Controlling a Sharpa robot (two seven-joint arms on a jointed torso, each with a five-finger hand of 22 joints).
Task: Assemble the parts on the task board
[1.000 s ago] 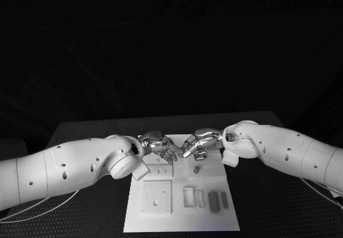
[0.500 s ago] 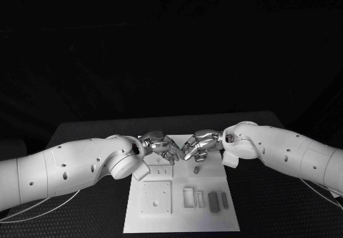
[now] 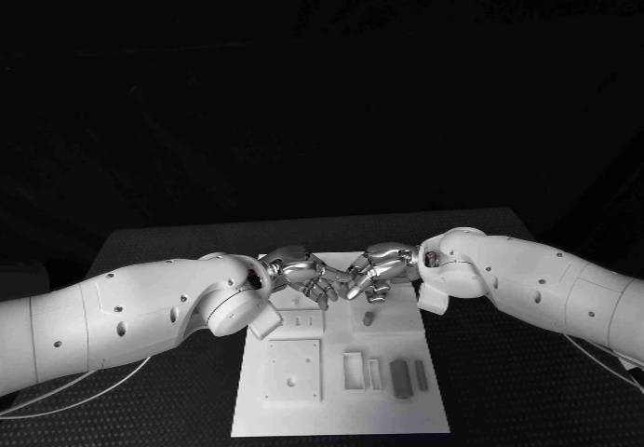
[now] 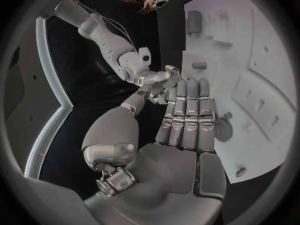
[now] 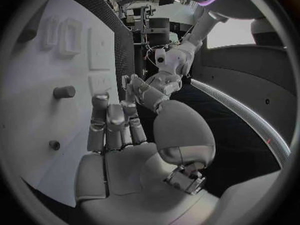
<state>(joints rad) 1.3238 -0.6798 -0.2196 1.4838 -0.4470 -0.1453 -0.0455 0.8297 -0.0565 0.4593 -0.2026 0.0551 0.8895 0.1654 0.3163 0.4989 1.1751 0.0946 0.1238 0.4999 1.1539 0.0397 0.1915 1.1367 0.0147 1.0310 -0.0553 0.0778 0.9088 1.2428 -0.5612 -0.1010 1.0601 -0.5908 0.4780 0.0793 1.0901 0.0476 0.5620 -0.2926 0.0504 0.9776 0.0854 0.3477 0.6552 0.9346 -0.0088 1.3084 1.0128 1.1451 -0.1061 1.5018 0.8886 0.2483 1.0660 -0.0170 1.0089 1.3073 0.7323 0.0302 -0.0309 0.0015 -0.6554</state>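
The two hands meet over the far end of the board (image 3: 336,391). The left hand (image 3: 301,273) and the right hand (image 3: 376,270) have their fingertips almost touching. I cannot tell if either one holds a part, because the fingers hide what is between them. One small peg (image 3: 368,318) stands up on the board just below the right hand. Two dark bars (image 3: 401,379) lie near the board's near right corner, beside a frame (image 3: 355,370).

Both hands (image 3: 336,276) crowd task board (image 3: 342,414) far end, near end open
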